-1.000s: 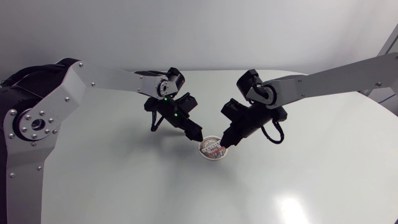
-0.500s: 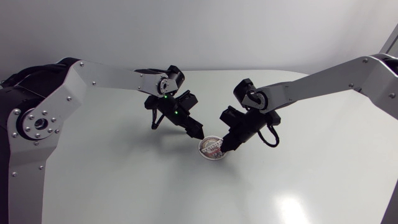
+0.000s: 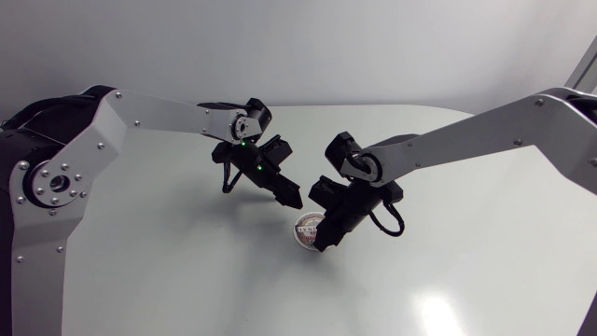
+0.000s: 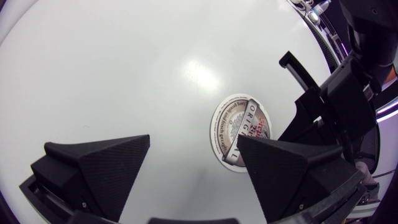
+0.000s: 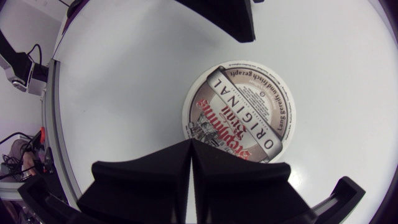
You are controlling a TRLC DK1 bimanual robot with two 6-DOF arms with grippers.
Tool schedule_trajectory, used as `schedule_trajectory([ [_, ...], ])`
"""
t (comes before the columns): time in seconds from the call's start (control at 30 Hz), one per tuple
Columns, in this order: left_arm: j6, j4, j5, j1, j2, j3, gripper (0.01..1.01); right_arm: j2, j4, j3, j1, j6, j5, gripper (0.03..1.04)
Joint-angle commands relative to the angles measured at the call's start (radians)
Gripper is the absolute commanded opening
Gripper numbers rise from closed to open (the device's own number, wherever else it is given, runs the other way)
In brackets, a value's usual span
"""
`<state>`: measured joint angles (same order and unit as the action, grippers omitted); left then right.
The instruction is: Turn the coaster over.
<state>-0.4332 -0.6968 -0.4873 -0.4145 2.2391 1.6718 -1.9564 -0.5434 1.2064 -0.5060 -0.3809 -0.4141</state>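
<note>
A round white coaster (image 3: 307,231) with red and grey print lies flat on the table, printed side up; it shows too in the wrist views (image 4: 240,133) (image 5: 239,113). My right gripper (image 3: 323,244) is shut with nothing in it, its joined fingertips (image 5: 190,147) at the coaster's near edge. My left gripper (image 3: 291,200) hovers open just behind the coaster, fingers (image 4: 102,163) wide apart and the coaster ahead of its right finger (image 4: 286,163).
The white table (image 3: 187,271) is bare around the coaster. The two arms meet over its middle, their grippers close to each other; my left finger (image 5: 233,15) shows just past the coaster in the right wrist view.
My right gripper has slid leftward and toward the front across the coaster, pushing it slightly left. My left gripper has barely shifted.
</note>
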Motion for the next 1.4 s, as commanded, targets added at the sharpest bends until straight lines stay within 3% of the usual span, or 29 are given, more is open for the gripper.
schedule_trajectory([
  [0.0,-0.022,-0.013,-0.014,0.011,-0.01,-0.023,0.987,0.044,-0.01,0.008,-0.019,0.027,0.001,0.05],
  [0.43,-0.039,-0.015,-0.014,0.023,-0.033,-0.053,0.987,-0.047,-0.009,0.018,0.049,-0.003,0.024,0.05],
  [0.67,-0.049,-0.018,-0.016,0.043,-0.055,-0.075,0.987,-0.062,-0.023,0.022,-0.02,0.023,0.02,0.05],
  [1.0,-0.059,-0.024,-0.016,0.063,-0.098,-0.126,0.987,-0.079,-0.072,0.157,-0.06,0.079,0.009,0.05],
  [1.37,-0.174,-0.142,-0.02,-0.007,-0.087,-0.175,0.985,-0.098,-0.041,0.139,0.038,0.034,0.02,0.05],
])
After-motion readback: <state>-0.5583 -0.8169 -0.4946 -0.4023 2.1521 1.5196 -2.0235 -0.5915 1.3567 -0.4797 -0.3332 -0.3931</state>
